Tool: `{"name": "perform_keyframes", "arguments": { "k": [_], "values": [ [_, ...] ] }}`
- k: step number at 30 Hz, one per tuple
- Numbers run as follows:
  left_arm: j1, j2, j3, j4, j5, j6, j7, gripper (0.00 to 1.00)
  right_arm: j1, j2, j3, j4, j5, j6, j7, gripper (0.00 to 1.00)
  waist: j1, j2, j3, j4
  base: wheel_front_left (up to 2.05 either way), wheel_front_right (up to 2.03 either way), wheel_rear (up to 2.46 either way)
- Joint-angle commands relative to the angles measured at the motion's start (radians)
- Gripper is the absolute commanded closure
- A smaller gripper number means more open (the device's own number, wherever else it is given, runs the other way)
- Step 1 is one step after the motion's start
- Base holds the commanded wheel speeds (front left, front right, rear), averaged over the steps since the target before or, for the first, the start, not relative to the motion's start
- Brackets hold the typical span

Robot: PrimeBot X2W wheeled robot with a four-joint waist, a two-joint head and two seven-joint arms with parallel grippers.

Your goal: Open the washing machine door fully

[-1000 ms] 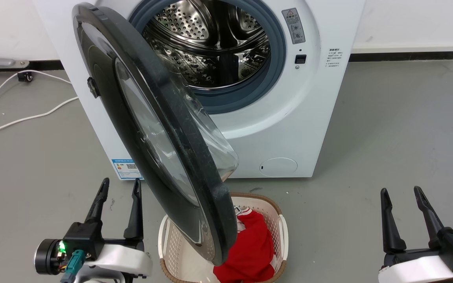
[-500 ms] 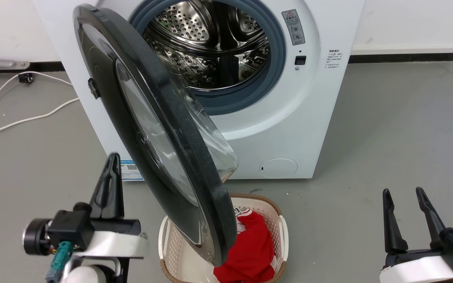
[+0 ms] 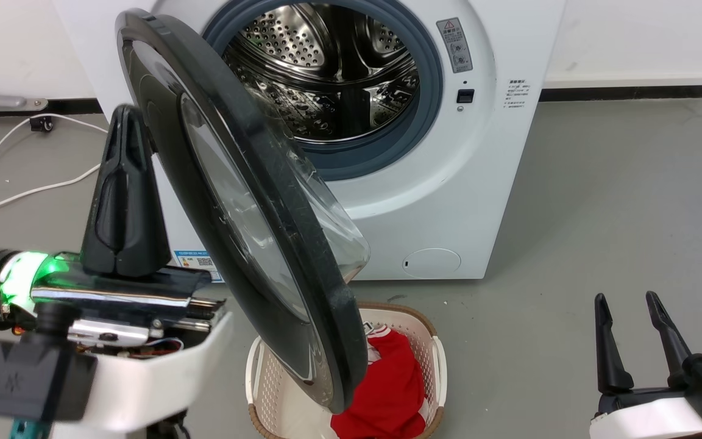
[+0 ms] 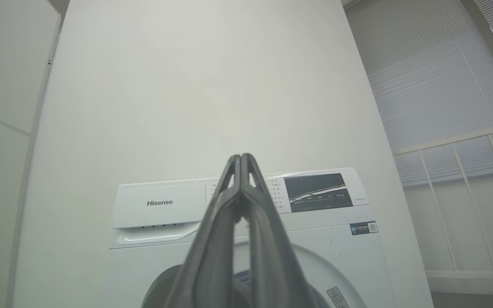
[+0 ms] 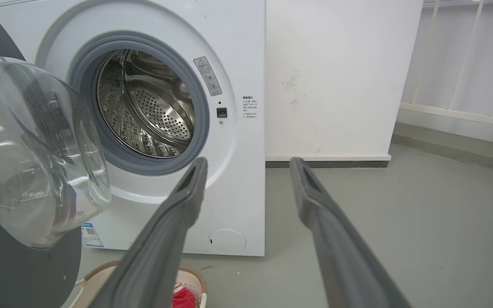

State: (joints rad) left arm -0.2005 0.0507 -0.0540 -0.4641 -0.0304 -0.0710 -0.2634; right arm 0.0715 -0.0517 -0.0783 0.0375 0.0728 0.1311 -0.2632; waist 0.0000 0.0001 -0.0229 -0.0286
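Roughly half-swung, door (image 3: 223,183) hangs over basket (image 3: 439,360), hiding its left side. Left gripper (image 3: 124,113) pinched together beside door; contact unclear. Right gripper (image 3: 626,299) spread, empty, base cut off.

A plain laundry corner: a white Hisense front-loading washer (image 3: 485,183) stands against a white wall (image 3: 631,36), with a laundry basket (image 3: 438,366) just before it on the grey floor (image 3: 601,201).

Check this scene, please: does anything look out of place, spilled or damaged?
Nothing is spilled or damaged. Two small things: the laundry basket with a red garment stands under the partly open washing machine door, and a white cable lies loose on the floor.
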Motion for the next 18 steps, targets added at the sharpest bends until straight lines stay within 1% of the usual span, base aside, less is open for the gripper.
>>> {"name": "perform_keyframes", "arguments": {
  "k": [1,4,7,13,18],
  "values": [
    [-0.011,-0.001,-0.014,-0.017,0.004,-0.007,-0.002,1.00,-0.001,0.003,-0.002,0.002,0.004,-0.001,-0.001,0.00,0.0000,-0.0001,0.000,-0.001,0.00,0.00,0.00],
    [-0.016,-0.001,-0.081,-0.062,-0.008,-0.017,-0.002,1.00,0.001,0.003,-0.003,0.003,0.006,-0.001,-0.002,0.00,0.0000,-0.0001,-0.001,-0.004,0.00,0.00,0.00],
    [0.006,-0.001,-0.172,-0.063,-0.026,-0.028,0.001,1.00,0.003,0.003,-0.003,0.006,0.007,-0.001,-0.002,0.00,0.0000,-0.0001,-0.002,-0.007,0.00,0.00,0.00],
    [0.074,0.000,-0.353,0.000,-0.102,-0.049,0.094,1.00,0.007,0.003,-0.003,0.012,0.016,-0.001,-0.002,0.00,0.0000,-0.0001,0.000,-0.009,0.00,0.00,0.00],
    [0.149,0.024,-0.459,0.100,-0.168,-0.055,0.189,1.00,0.001,0.003,0.001,0.020,0.024,-0.001,-0.002,0.00,0.0000,-0.0001,0.002,-0.005,0.00,0.00,0.00]
  ]
}}
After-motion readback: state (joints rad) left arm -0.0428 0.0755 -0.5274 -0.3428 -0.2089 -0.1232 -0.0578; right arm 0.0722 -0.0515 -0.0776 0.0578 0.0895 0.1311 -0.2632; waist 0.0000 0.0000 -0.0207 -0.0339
